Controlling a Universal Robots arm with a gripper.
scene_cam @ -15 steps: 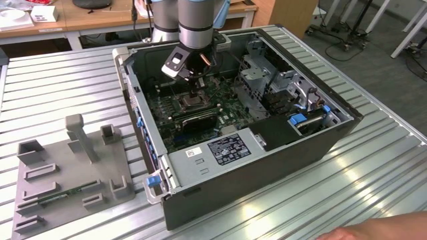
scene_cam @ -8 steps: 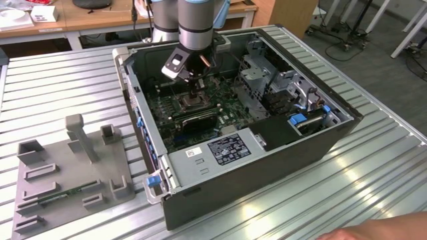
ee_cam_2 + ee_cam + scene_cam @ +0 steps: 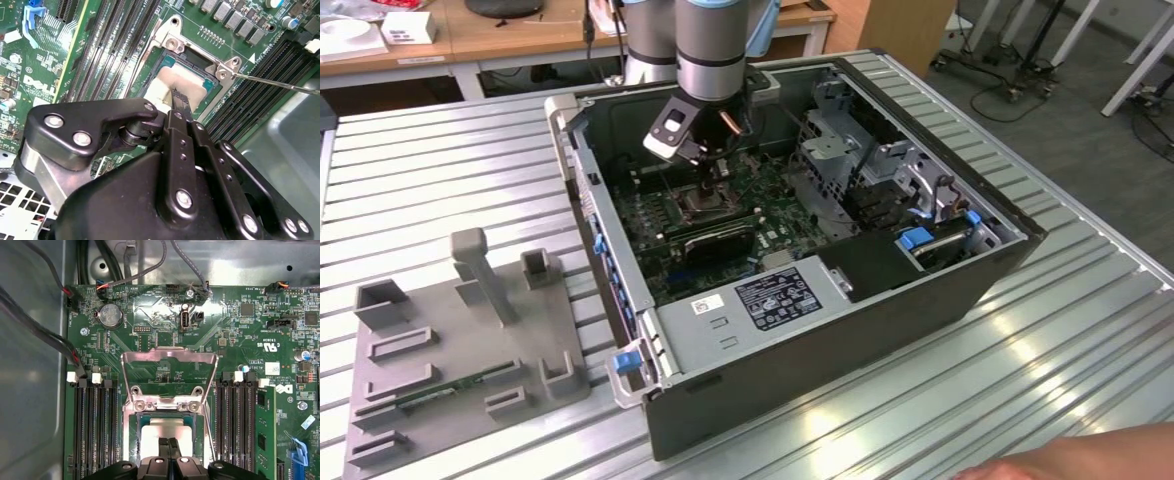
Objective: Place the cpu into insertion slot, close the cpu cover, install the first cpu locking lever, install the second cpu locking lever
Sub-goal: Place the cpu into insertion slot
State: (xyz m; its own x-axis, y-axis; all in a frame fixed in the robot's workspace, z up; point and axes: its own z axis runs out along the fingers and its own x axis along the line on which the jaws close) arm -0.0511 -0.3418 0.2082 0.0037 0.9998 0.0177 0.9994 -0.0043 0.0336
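Observation:
The cpu [image 3: 167, 429] lies flat in the insertion slot [image 3: 200, 426], its silver top [image 3: 172, 82] showing in both wrist views. My gripper [image 3: 168, 446] is shut, with its narrow fingertips [image 3: 180, 99] together right over the middle of the cpu's top and nothing between them. The cpu cover [image 3: 170, 357] stands open, tilted back from the slot on its hinge, and the board shows through its cut-out. A thin wire locking lever [image 3: 280, 85] sticks out sideways from the slot's corner, unlatched. In the exterior view the gripper [image 3: 710, 196] reaches down into the open computer case over the slot.
Long black memory slots [image 3: 95, 430] flank the slot on both sides. Cables [image 3: 45, 335] run along the case wall. The grey drive cage [image 3: 854, 150] and power supply [image 3: 761, 300] crowd the case. A grey fixture plate [image 3: 467, 340] lies at the exterior view's left, and a hand [image 3: 1094, 455] shows at its lower right.

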